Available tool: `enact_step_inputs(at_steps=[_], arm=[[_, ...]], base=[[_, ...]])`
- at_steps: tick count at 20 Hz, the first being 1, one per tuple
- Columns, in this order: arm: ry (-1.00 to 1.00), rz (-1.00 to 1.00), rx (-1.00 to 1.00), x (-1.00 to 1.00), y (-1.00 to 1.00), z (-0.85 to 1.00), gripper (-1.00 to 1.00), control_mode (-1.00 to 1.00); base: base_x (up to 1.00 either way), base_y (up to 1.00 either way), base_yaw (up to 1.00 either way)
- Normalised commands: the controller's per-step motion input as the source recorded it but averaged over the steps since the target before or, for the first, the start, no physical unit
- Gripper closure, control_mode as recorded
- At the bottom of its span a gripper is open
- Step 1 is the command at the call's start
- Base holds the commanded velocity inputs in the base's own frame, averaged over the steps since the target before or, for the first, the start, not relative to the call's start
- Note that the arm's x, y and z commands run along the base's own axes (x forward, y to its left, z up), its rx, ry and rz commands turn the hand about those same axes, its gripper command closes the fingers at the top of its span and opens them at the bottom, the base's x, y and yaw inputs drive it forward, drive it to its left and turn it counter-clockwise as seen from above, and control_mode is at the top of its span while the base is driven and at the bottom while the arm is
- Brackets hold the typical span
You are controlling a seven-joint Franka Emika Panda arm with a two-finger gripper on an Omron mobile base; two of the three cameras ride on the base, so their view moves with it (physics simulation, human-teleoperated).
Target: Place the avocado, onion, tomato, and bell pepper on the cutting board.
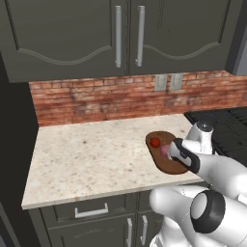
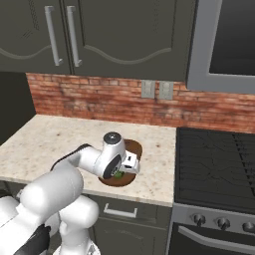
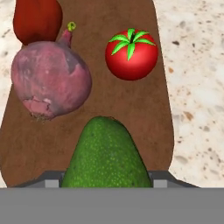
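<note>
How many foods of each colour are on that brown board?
Red: 2, the tomato and the pepper
Pinkish-purple: 1, the onion
Green: 1, the avocado
Total: 4, all over the board

A speckled beige stone counter (image 1: 87,159) runs beneath dark grey wall cupboards with long silver handles (image 1: 118,36). A red brick backsplash (image 1: 96,99) carries two grey outlet plates (image 2: 156,89). A black stove (image 2: 219,167) adjoins the counter's right edge.
</note>
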Motion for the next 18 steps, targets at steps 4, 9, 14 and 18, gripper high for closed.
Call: enact_step_inputs(at_steps=[4,9,14,18], arm=[[0.00,0.00,0.00,0.03,0.00,-0.27,1.00,-1.00],[0.00,0.00,0.00,0.03,0.00,-0.18,1.00,-1.00],[0.00,0.00,0.00,0.00,0.00,-0.15,1.00,-1.00],[0.00,0.00,-0.01,0.00,0.02,-0.11,1.00,-1.00]], base=[[0.00,0.00,0.00],[0.00,0.00,0.00],[0.00,0.00,0.00],[0.00,0.00,0.00]])
